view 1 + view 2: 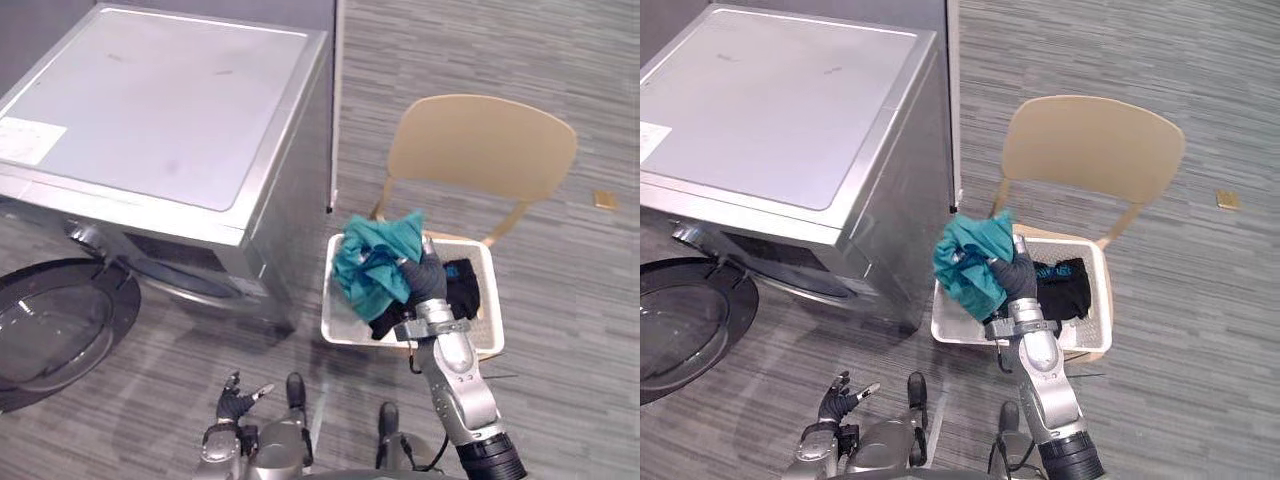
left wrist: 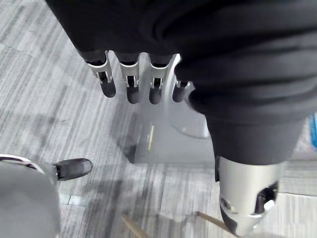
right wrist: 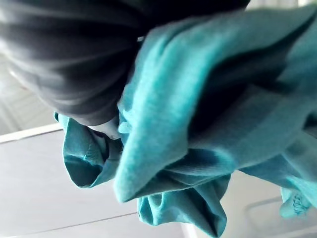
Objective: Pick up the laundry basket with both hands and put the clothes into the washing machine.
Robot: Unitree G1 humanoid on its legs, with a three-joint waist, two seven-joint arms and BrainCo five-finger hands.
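The right hand is clenched on a bunched teal garment, its fingers buried in the cloth; the bundle sits at the hand's 10 o'clock, lifted above the white laundry basket; its long axis runs from 1 o'clock down to 7 o'clock, with loose folds hanging at the lower end. The basket rests open side up on a light wooden chair, its long side lying 9 to 3 o'clock; black clothing lies inside, at the hand's 3 o'clock. The washing machine stands at the basket's 10 o'clock, its round door swung open. The left hand hangs low at 7 o'clock, fingers relaxed and spread, holding nothing.
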